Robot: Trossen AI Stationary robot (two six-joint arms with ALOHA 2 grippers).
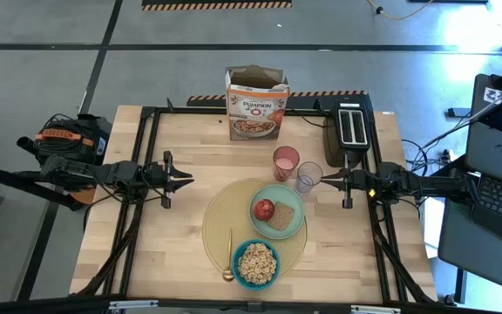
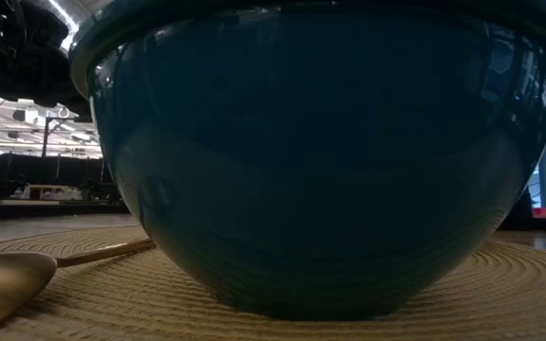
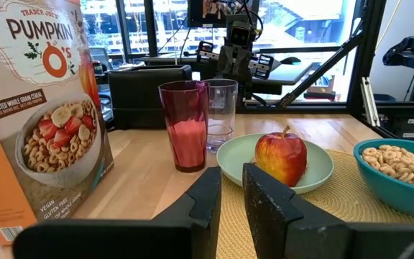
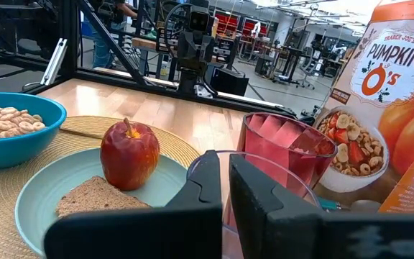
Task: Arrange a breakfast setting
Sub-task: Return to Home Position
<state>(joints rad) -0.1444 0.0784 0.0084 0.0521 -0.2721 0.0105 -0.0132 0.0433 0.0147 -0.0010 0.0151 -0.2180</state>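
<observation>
A round yellow placemat [image 1: 216,218] lies at the table's near middle. On it stand a pale green plate [image 1: 293,202] with a red apple [image 1: 264,208] and brown toast [image 1: 280,218], a blue bowl [image 1: 255,263] of cereal rings, and a gold spoon [image 1: 228,262] left of the bowl. A pink cup [image 1: 286,162] and a clear mug [image 1: 309,177] stand just beyond the mat. My left gripper [image 1: 186,180] is slightly open and empty, left of the mat. My right gripper [image 1: 325,180] is shut, right beside the clear mug [image 4: 264,180]. My right gripper's shut fingertips stand level at the clear mug's right side, close to its rim [image 4: 279,167]. I cannot tell whether they touch it. The mug stands upright on the table.
A cereal box [image 1: 257,103] stands open at the table's far middle, a black toaster [image 1: 351,129] to its right. A laptop [image 1: 495,201] sits off the table's right edge. In the low view the bowl [image 2: 320,161] fills the picture, with the spoon [image 2: 8,279] beside it.
</observation>
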